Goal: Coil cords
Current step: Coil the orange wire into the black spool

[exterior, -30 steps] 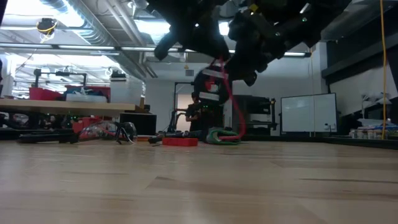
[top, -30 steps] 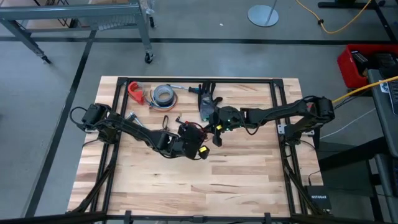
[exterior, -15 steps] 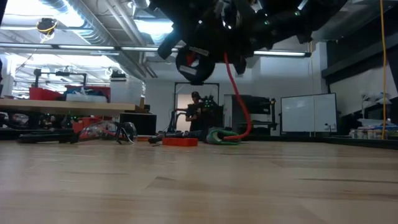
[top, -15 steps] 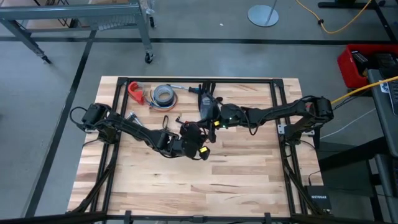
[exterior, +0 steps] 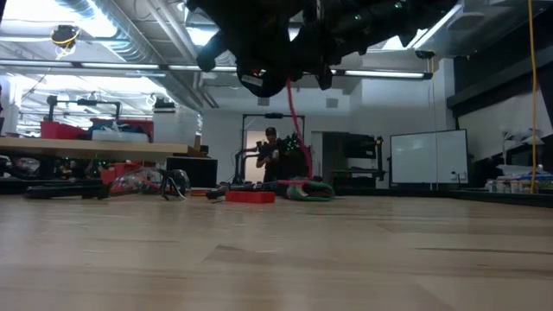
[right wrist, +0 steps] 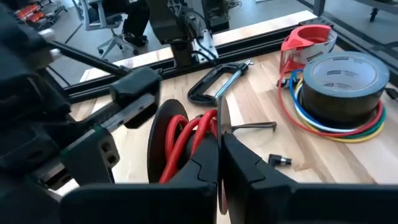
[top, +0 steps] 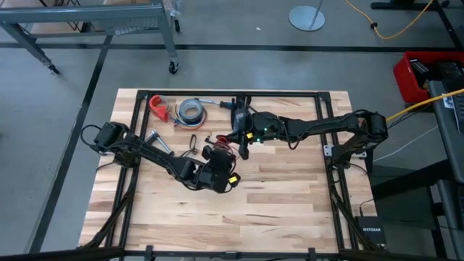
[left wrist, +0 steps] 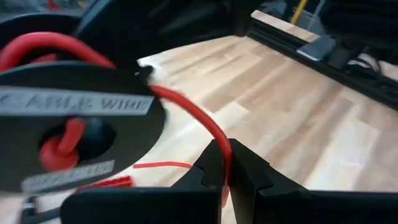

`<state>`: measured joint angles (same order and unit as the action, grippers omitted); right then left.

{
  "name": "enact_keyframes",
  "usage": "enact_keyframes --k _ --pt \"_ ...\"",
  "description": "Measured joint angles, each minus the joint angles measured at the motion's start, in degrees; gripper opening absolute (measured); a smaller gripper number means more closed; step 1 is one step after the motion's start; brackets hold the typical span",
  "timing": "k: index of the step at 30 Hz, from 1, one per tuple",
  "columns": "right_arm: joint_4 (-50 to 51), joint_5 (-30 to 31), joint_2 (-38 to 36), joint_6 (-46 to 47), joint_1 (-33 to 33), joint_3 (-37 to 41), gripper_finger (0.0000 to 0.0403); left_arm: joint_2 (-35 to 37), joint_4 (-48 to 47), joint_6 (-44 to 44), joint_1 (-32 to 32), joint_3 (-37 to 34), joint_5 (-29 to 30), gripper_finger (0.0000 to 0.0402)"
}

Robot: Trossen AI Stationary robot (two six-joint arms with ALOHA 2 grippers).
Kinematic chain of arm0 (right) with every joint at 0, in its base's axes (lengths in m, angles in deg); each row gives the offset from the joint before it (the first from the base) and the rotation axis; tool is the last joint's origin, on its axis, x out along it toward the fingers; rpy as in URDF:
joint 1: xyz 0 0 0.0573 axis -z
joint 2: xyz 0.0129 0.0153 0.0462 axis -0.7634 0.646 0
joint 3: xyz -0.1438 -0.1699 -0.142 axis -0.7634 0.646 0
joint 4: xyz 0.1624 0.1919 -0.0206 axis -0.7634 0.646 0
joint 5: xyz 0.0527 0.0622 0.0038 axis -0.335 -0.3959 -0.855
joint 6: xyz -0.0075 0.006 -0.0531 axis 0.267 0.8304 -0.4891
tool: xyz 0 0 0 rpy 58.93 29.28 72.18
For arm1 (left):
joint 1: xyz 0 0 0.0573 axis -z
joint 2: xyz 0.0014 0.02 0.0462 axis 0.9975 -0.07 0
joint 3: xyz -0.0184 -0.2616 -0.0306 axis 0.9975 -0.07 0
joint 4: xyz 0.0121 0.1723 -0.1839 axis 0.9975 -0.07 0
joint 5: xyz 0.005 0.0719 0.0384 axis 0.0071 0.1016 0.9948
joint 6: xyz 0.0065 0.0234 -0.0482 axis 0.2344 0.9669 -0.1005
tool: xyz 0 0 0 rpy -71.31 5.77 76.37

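1. While both tools carry the load mid-air over the wood-plank surface [top: 275, 210], any slip drops it.
2. Black spool [left wrist: 68, 124]: flat, rigid disc. Right tool [right wrist: 217, 163] clamped on its thin rim, so it could twist out.
3. Red cord [left wrist: 199, 121]: thin, glossy, springy, partly wound on spool. Left tool [left wrist: 222, 165] pinched shut on it. Slack likely unwinds loops.
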<state>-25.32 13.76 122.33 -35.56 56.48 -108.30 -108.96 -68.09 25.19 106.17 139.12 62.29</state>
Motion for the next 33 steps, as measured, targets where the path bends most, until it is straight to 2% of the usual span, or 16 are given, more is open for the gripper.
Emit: enact_keyframes --k 7,23,27,33 --pt "-0.74 -0.01 0.00 0.24 0.07 -1.12 0.0006 0.00 -1.55 0.73 0.15 0.00 5.37 0.0000" --pt "-6.98 -7.41 0.00 2.91 0.99 -1.16 0.0006 -0.02 -1.98 1.03 0.26 0.00 9.51 0.0000" --pt "-6.71 -12.85 0.00 3.38 2.74 -1.16 0.0006 -0.02 -6.09 0.21 0.97 0.00 10.86 0.0000" --pt "-3.07 -27.70 -0.64 4.18 5.97 -1.16 0.0006 -0.02 -10.77 -2.54 1.64 0.00 11.50 0.0000"
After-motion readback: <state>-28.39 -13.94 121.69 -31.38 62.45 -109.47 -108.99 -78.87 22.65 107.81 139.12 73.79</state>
